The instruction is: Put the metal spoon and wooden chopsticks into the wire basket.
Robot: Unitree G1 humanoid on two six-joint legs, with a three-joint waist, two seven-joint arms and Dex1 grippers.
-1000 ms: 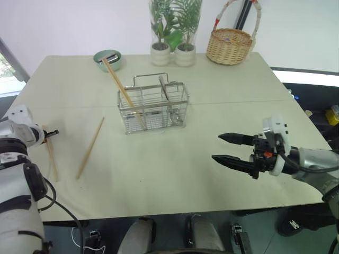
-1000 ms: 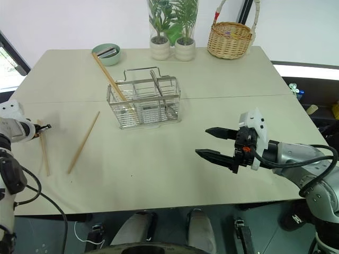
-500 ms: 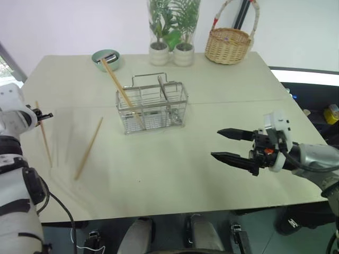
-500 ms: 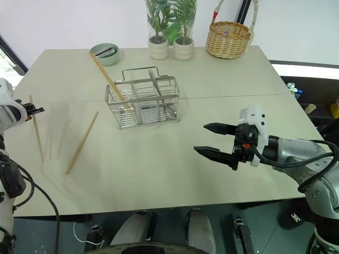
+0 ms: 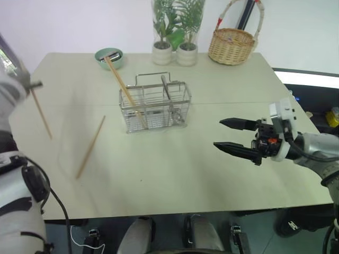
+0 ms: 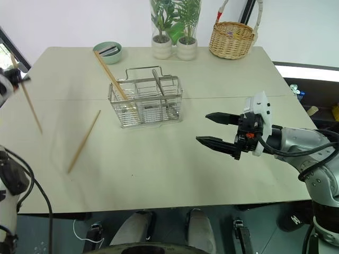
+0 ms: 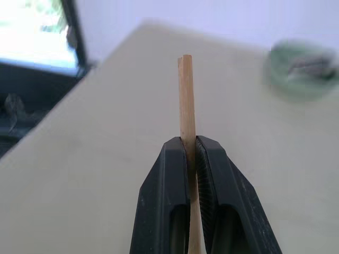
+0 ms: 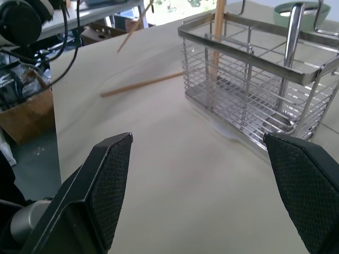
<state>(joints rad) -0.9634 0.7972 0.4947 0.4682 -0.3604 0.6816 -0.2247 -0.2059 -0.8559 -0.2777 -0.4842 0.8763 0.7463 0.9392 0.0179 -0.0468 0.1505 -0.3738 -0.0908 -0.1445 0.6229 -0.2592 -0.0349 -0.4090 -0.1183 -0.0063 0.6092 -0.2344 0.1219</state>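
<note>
1. Wire basket [image 5: 154, 108] sits upper-middle of frame, metal spoon [image 5: 168, 97] and one chopstick [image 5: 123, 88] already inside.
2. Right gripper [image 5: 229, 135], mid-right, is wide open, empty.
3. Left gripper [image 7: 191, 159], upper left, pinches a chopstick [image 5: 40, 112].
4. Another chopstick [image 5: 90, 147] lies on the table [image 5: 175, 169].

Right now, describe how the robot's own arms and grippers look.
Both arms are silver-grey metal with white housings and black joints, and black cables run along them. The right gripper has two long, pointed black fingers with cross-hatched pads and a small orange mark at its base. The left gripper has black fingers too.
</note>
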